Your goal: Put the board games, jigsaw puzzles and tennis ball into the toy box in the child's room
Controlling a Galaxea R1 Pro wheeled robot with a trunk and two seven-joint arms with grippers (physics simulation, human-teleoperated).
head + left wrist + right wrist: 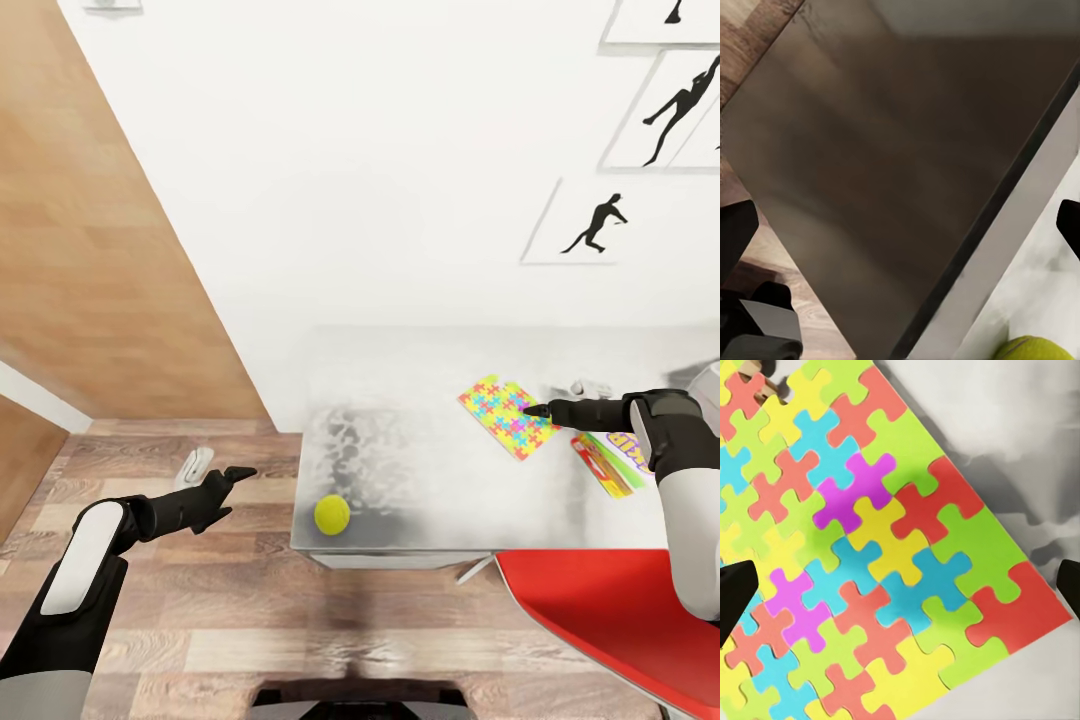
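Nearest in the head view: a red chair seat at lower right, just off the near edge of the desk, and wood-plank floor at lower left.

Left gripper: held out over the floor, left of the desk's near-left corner, touching nothing. The left wrist view has its dark fingertips at opposite edges of the frame, so the jaws stand wide apart and hold nothing. That view looks along the desk's dark side panel and pale top edge.

Tennis ball: on the desk top, near the near-left corner, free of both grippers. A sliver of it shows in the left wrist view.

Right gripper: reaching in from the right, tip over the right edge of the jigsaw puzzle. The right wrist view looks straight down on the puzzle, with the fingertips at opposite frame edges: jaws wide apart, nothing between them. Whether they touch the panel cannot be told.

Jigsaw puzzle: lying flat on the desk, turned cornerwise to the desk edges, right of centre. Only one puzzle panel is distinguishable.

Just right of it, partly behind the right arm, a flat game box with coloured lettering lies on the desk.

Farther: a small pale object on the desk past the gripper, too blurred to identify. Another pale object lies on the floor.

Farthest: white wall with black silhouette prints at upper right; a wooden panel at left.
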